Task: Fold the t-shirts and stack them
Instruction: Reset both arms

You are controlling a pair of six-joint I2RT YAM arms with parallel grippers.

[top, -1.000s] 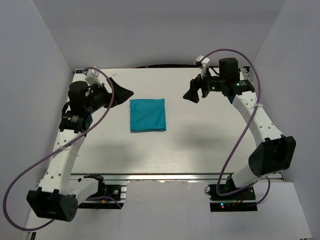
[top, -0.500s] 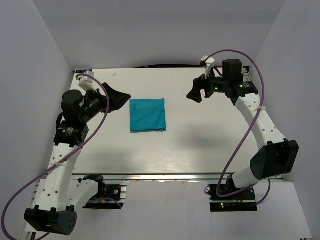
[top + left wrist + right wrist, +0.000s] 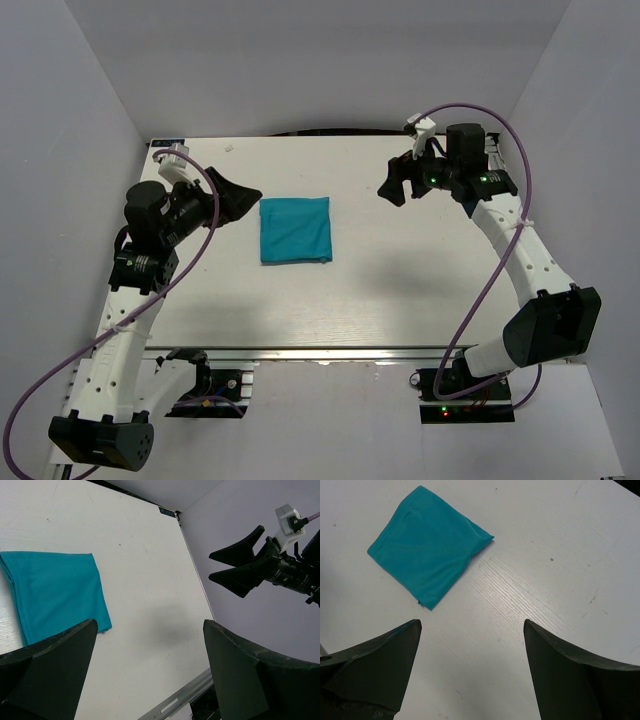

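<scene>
The teal t-shirt (image 3: 295,229) lies folded into a small flat rectangle on the white table, left of centre. It also shows in the left wrist view (image 3: 52,592) and in the right wrist view (image 3: 427,564). My left gripper (image 3: 238,194) is open and empty, raised just left of the shirt's far left corner. My right gripper (image 3: 397,182) is open and empty, raised well to the right of the shirt. In the wrist views both grippers, the left (image 3: 150,630) and the right (image 3: 472,627), hold nothing between their fingers.
The white table (image 3: 400,280) is walled by pale panels at left, back and right. A metal rail (image 3: 330,353) runs along its near edge. Purple cables loop off both arms. The right gripper shows in the left wrist view (image 3: 240,567).
The left gripper has barely moved. The right gripper has drawn slightly right and back. The folded shirt has not moved.
</scene>
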